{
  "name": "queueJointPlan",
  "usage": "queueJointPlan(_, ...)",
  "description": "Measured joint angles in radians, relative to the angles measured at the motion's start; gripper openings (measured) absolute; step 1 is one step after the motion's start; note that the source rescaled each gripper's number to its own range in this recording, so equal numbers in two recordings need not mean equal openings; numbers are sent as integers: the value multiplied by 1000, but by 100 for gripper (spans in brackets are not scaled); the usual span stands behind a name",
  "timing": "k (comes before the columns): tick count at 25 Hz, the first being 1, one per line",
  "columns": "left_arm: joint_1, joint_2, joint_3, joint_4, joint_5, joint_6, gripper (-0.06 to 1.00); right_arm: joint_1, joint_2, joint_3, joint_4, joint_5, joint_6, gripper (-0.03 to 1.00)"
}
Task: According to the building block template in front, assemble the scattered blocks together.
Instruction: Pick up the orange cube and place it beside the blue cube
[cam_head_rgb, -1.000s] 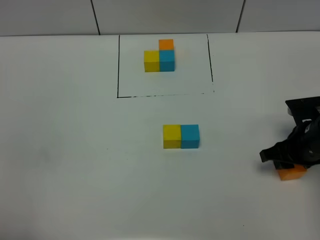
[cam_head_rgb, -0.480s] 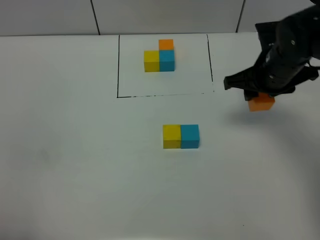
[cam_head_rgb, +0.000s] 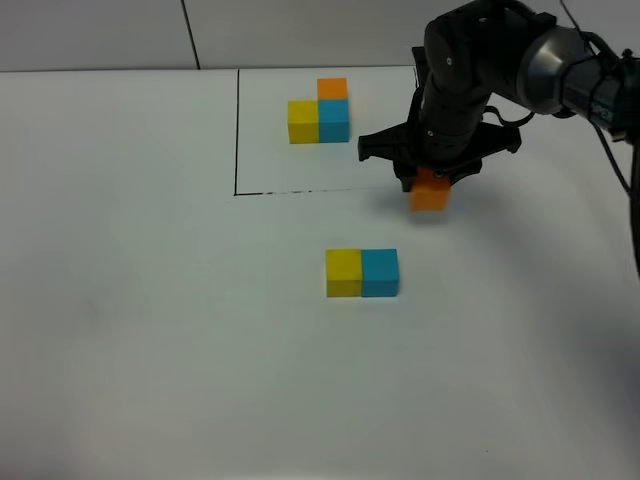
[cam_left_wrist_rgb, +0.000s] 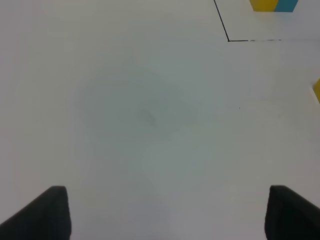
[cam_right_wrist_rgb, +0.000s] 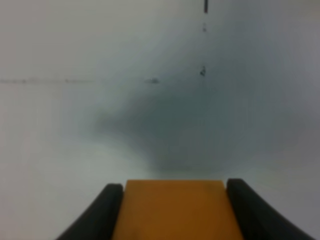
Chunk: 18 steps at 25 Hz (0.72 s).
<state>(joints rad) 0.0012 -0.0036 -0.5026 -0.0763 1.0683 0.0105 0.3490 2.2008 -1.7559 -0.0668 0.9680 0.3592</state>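
The template (cam_head_rgb: 320, 113) is an L of yellow, blue and orange cubes inside a thin black drawn rectangle at the back. A loose yellow cube (cam_head_rgb: 343, 273) and a loose blue cube (cam_head_rgb: 380, 273) sit side by side, touching, mid-table. My right gripper (cam_head_rgb: 432, 185) is shut on the loose orange cube (cam_head_rgb: 431, 191), held above the table near the rectangle's front right corner, up and right of the blue cube. The right wrist view shows the orange cube (cam_right_wrist_rgb: 174, 209) between the black fingers (cam_right_wrist_rgb: 102, 212). My left gripper (cam_left_wrist_rgb: 165, 215) is open and empty over bare table.
The black rectangle line (cam_head_rgb: 236, 130) marks the template area. The white table (cam_head_rgb: 150, 300) stretches left and front of the cubes. A tiled wall (cam_head_rgb: 300, 30) runs behind the table. The right arm (cam_head_rgb: 480, 60) reaches in from the upper right.
My right gripper has carried the orange cube from the right table edge up and leftward, now hovering near the rectangle's front right corner. The yellow and blue cubes have not moved.
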Motion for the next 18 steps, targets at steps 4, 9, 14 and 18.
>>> queueJointPlan(4,0,0,0,0,0,0,67,14,54,-44,15,17,0,2)
queueJointPlan(9,0,0,0,0,0,0,67,51,79,-50,17,19,0,2)
queueJointPlan(14,0,0,0,0,0,0,67,77,82,-50,18,3,19,2)
queueJointPlan(18,0,0,0,0,0,0,67,86,93,-51,19,-12,30,2)
